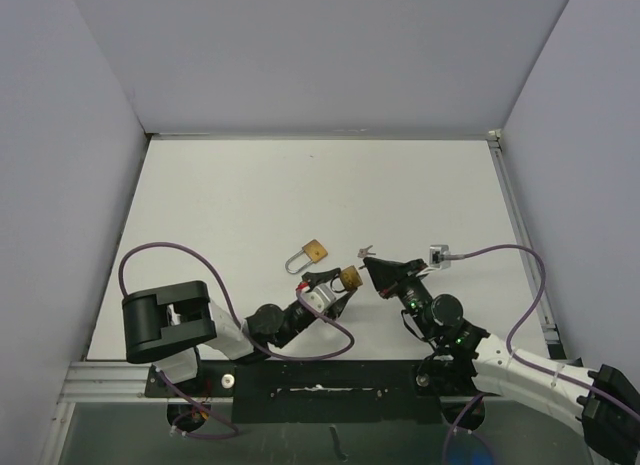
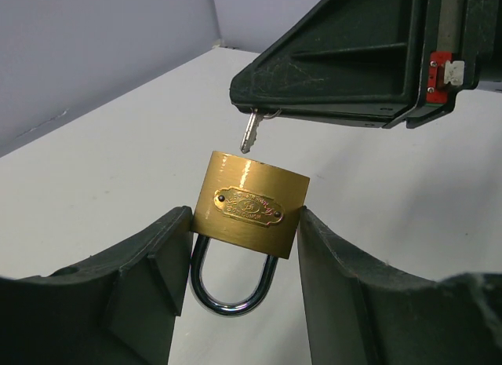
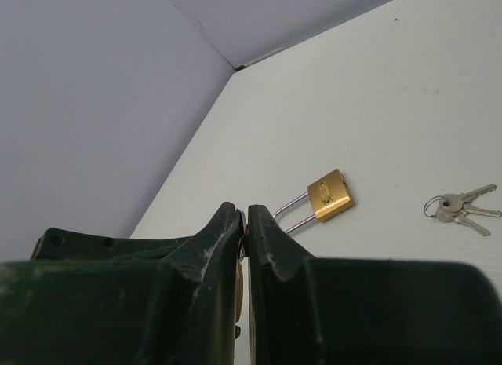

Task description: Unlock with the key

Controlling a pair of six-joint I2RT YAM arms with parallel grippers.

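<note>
Padlock (image 2: 249,212) between fingers (image 2: 153,263) of left hand (image 2: 243,217)

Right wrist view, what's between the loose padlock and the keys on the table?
Nothing: bare table separates the loose padlock and keys, shown in the right wrist view.

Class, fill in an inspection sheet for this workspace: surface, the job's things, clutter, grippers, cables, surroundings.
Surface: white table, plain and flat.
Job's things: brass padlock held with its shackle pointing back toward the left gripper's palm. The key has its tip at the padlock's outer face and does not look inserted.
Clutter: second padlock lying on the table, with spare keys on a ring beside it.
Grippers: left gripper shut on the brass padlock; right gripper shut on the key.
Cables: purple cables loop out from both arms. A small grey connector sits on the right gripper at one cable's end.
Surroundings: plain grey walls on three sides.
</note>
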